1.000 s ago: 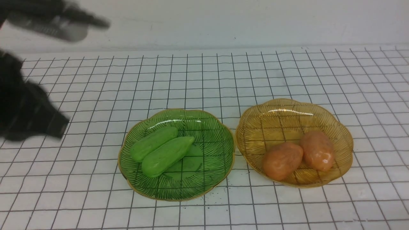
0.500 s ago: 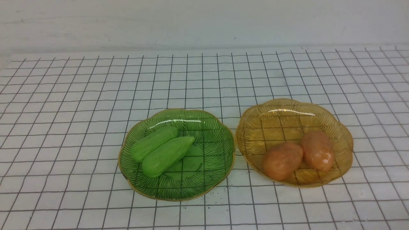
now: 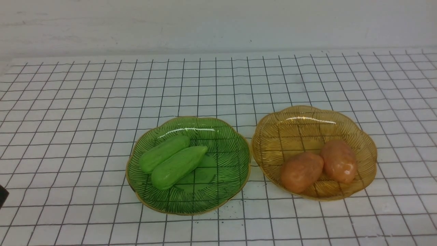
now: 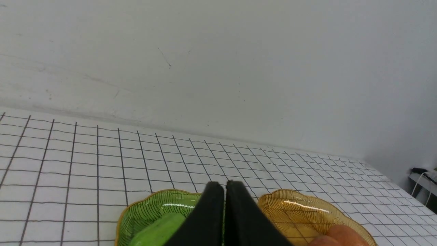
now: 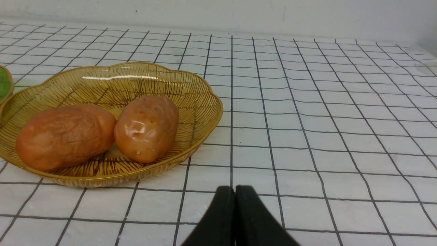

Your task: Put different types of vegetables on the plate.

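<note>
On the left of the gridded counter (image 3: 68, 112) sits the green plate (image 3: 225, 171), carrying 2 cucumber-like pieces (image 3: 177, 166) side by side and touching, their long axes running diagonally from near-left to far-right. The left end effector (image 4: 224, 191), its fingers pressed together and holding nothing, hangs on the robot's side of this plate; the cucumbers lie just ahead of and below it, so the left arm is the nearer one to them. Just beside the green plate, rims almost meeting, is the amber plate (image 3: 293, 119) with 2 potato-like pieces (image 3: 302, 172), also touching each other in its near half. The right end effector (image 5: 235, 194), likewise closed and empty, sits low over the counter to the right of that plate; the potatoes lie ahead and to its left. Each kind appears already sorted onto its own plate. Nothing else stands between either end effector and the plates.
</note>
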